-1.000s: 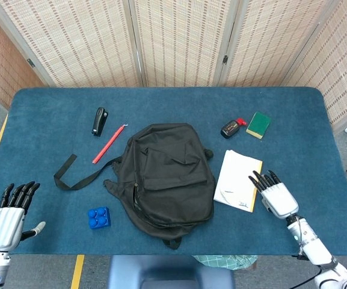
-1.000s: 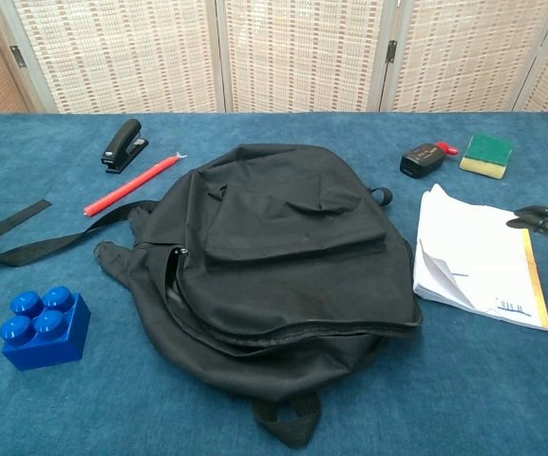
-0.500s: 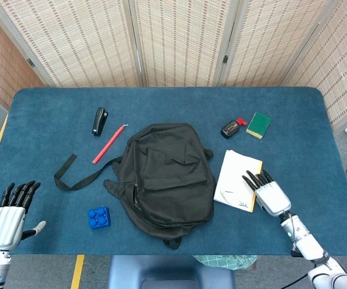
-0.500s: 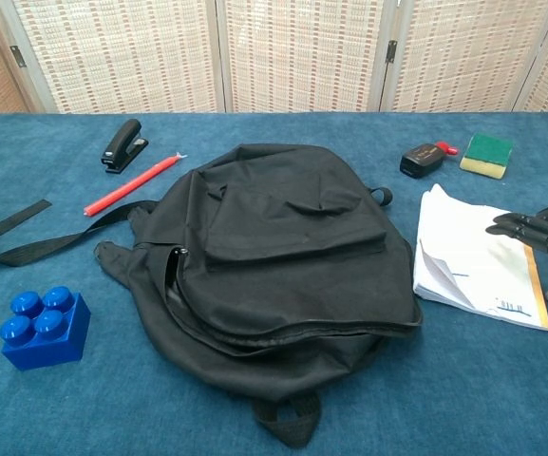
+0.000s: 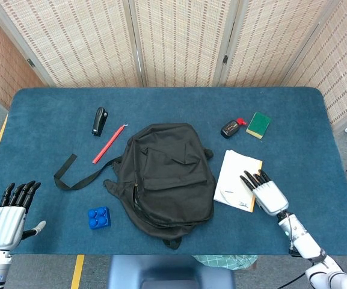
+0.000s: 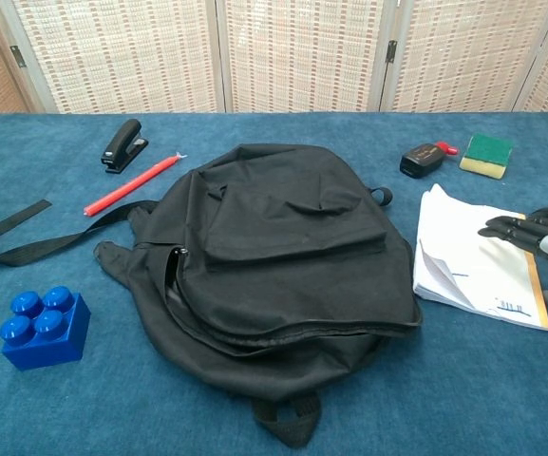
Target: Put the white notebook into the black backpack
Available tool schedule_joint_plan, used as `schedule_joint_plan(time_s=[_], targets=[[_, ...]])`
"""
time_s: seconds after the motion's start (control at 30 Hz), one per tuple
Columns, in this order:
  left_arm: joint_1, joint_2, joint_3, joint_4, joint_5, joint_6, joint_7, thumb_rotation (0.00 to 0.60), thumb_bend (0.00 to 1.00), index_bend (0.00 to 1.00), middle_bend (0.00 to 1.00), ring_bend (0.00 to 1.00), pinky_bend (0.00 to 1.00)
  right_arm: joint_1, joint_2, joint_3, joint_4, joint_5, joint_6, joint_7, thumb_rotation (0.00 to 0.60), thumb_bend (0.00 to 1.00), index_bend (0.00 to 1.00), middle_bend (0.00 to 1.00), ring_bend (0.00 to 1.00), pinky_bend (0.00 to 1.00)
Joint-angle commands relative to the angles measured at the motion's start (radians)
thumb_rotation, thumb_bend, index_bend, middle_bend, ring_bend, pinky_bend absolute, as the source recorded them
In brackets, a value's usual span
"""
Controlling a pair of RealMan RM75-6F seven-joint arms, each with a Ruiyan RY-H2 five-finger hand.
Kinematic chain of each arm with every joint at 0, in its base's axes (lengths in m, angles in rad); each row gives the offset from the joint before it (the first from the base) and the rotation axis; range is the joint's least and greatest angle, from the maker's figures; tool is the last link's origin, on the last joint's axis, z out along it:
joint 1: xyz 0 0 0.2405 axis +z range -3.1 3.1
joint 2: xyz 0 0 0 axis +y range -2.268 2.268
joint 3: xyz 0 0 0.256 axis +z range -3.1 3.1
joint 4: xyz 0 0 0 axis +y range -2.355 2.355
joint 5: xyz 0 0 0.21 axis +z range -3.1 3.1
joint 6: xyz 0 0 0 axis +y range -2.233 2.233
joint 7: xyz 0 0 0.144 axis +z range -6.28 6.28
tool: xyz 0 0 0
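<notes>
my right hand (image 5: 267,194) lower right of frame, fingers spread flat, holding nothing, fingertips (image 6: 501,228) over right edge of white notebook (image 5: 236,179); contact unclear. notebook lies flat just right of black backpack (image 5: 167,174), centre frame. my left hand (image 5: 8,218) lower left corner, fingers extended, empty.

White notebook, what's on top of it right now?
The right robot hand reaches over the white notebook near its yellow edge, fingers extended. Whether the fingertips actually touch the page cannot be told. The sheet under the fingers is hidden; the rest of the cover is bare, one corner curled.
</notes>
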Motion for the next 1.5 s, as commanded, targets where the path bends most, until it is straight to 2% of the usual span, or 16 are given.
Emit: schedule_joint_plan(time_s=[0.03, 0.67, 1.3, 1.5], targets=[[0.0, 0.0, 0.0, 0.001, 0.0, 0.0, 0.0, 0.6, 0.21, 0.12, 0.13, 0.13, 0.0, 0.003, -0.003, -0.001, 0.003, 0.002, -0.003, -0.002, 0.6, 0.44, 0.0, 0.1, 0.18, 0.11], [0.003, 0.002, -0.004, 0.007, -0.007, 0.005, -0.015, 0.6, 0.21, 0.12, 0.13, 0.13, 0.0, 0.038, 0.01, 0.025, -0.065, 0.01, 0.041, -0.007, 0.6, 0.44, 0.06, 0.14, 0.22, 0.13], [0.005, 0.005, -0.004, 0.009, -0.009, 0.007, -0.026, 0.6, 0.21, 0.12, 0.13, 0.13, 0.0, 0.093, -0.032, 0.037, -0.104, -0.004, 0.05, -0.045, 0.6, 0.44, 0.07, 0.15, 0.23, 0.17], [0.004, 0.004, -0.004, 0.007, -0.012, 0.002, -0.021, 0.6, 0.21, 0.13, 0.13, 0.13, 0.0, 0.093, -0.032, 0.04, -0.113, -0.001, 0.068, -0.031, 0.6, 0.44, 0.16, 0.15, 0.24, 0.17]])
